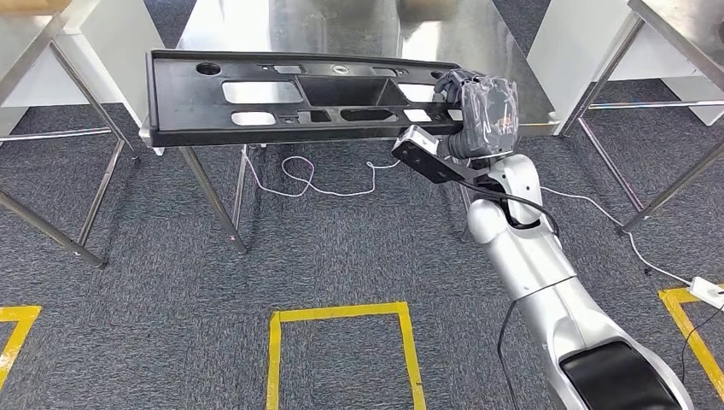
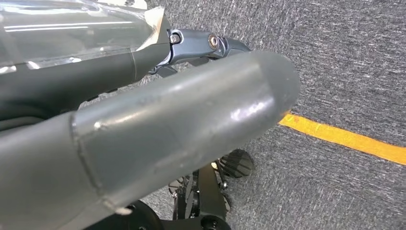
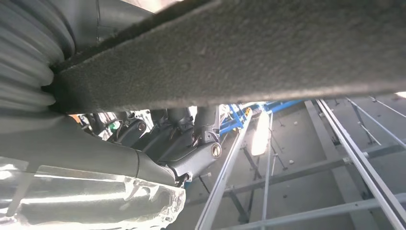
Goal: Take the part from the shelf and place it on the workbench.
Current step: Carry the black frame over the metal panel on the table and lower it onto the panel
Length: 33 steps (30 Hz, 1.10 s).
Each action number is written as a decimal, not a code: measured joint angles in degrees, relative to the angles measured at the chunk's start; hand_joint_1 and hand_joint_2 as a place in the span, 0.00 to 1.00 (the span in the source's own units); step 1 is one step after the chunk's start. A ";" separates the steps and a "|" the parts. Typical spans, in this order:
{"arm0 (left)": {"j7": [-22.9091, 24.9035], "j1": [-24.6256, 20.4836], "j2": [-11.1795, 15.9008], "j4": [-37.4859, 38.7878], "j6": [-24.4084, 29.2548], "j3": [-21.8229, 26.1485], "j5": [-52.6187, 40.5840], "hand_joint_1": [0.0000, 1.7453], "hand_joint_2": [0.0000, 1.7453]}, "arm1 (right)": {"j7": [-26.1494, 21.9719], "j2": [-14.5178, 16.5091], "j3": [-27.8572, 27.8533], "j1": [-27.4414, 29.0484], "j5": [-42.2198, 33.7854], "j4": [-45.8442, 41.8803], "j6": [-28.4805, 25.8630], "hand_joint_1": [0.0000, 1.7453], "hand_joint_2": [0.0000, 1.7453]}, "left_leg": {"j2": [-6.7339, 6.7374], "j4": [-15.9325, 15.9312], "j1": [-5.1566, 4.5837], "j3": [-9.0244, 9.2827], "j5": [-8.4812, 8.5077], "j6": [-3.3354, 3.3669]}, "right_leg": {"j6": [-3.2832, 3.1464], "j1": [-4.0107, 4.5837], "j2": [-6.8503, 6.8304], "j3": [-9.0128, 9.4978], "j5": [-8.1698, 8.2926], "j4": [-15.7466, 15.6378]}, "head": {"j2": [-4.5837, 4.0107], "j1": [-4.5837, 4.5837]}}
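The part is a long black plastic panel with several cut-outs. It is held in the air above the near edge of the steel workbench, and its left end sticks out past the bench's corner. My right hand, wrapped in clear film, grips the panel's right end. In the right wrist view the panel's felt-covered face crosses the picture with my dark fingers curled against it. My left hand hangs over the carpet and holds nothing, thumb stretched out.
A white cable loops on the carpet under the bench. Yellow tape marks squares on the floor near me. Other metal-legged tables stand at left and right. A power strip lies at the right edge.
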 joint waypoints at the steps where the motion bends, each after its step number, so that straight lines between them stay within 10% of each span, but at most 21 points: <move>1: 0.01 0.01 0.00 0.00 -0.07 0.01 0.08 0.00 0.00 | -0.01 0.12 0.13 -0.28 0.06 0.16 0.01 1.00 1.00 | 0.00 0.00 0.00 0.00 0.00 0.00 | 0.00 0.00 0.00 0.00 0.00 0.00 | 0.00 0.00; 7: 0.31 0.04 -0.03 -0.01 -0.30 0.03 0.14 0.00 0.00 | 0.03 0.80 0.71 -1.06 0.38 0.98 -0.19 1.00 1.00 | 0.11 -1.86 0.68 1.24 0.52 1.71 | 0.93 -0.56 -0.05 -0.26 -0.45 0.36 | 0.00 0.11; 12: 0.84 0.05 -0.12 0.01 -0.28 0.03 0.04 0.00 0.00 | 0.07 0.37 0.98 -0.67 0.49 1.76 -0.26 1.00 1.00 | -0.07 -2.42 0.98 1.82 0.69 1.92 | 0.45 -0.72 0.10 -8.59 -5.51 15.50 | 0.00 0.41; 16: 1.01 0.09 -0.14 0.01 -0.27 0.04 0.04 0.00 0.00 | 0.07 0.06 1.04 -0.53 0.52 2.17 -0.27 1.00 1.00 | -0.49 -0.78 1.31 1.52 -0.56 0.35 | 2.34 -1.34 0.12 -3.18 -0.22 3.78 | 0.00 0.57; 22: 1.09 0.16 -0.09 0.02 -0.21 0.05 0.01 0.00 0.00 | 0.14 0.03 1.09 -0.42 0.54 2.50 -0.42 1.00 1.00 | -0.30 1.75 1.61 0.55 -2.48 -1.18 | -0.41 -1.08 0.50 -1.70 0.07 1.80 | 0.00 0.23; 26: 1.14 0.16 -0.11 0.03 -0.22 0.05 0.01 0.00 0.00 | 0.16 0.09 1.14 -0.44 0.52 2.62 -0.41 1.00 1.00 | 0.30 13.77 1.71 -6.18 -7.34 -1.80 | -1.39 -0.62 0.52 -1.40 -0.33 1.79 | 0.00 0.02; 28: 1.27 0.22 -0.12 0.05 -0.27 0.05 -0.03 0.00 0.00 | 0.26 0.08 1.20 -0.20 0.62 2.75 -0.41 1.00 1.00 | 0.32 15.37 1.60 -8.00 -6.24 -1.27 | -1.76 -0.13 0.53 -1.10 -0.60 1.79 | 0.00 0.02; 33: 1.61 0.17 -0.01 0.07 -0.29 0.04 -0.45 0.00 0.00 | 0.72 -0.02 1.26 0.10 0.95 2.73 -0.27 1.00 1.00 | 0.47 1.78 -0.11 -2.20 0.97 2.57 | -1.99 0.53 0.55 0.05 -1.47 1.50 | 0.00 0.27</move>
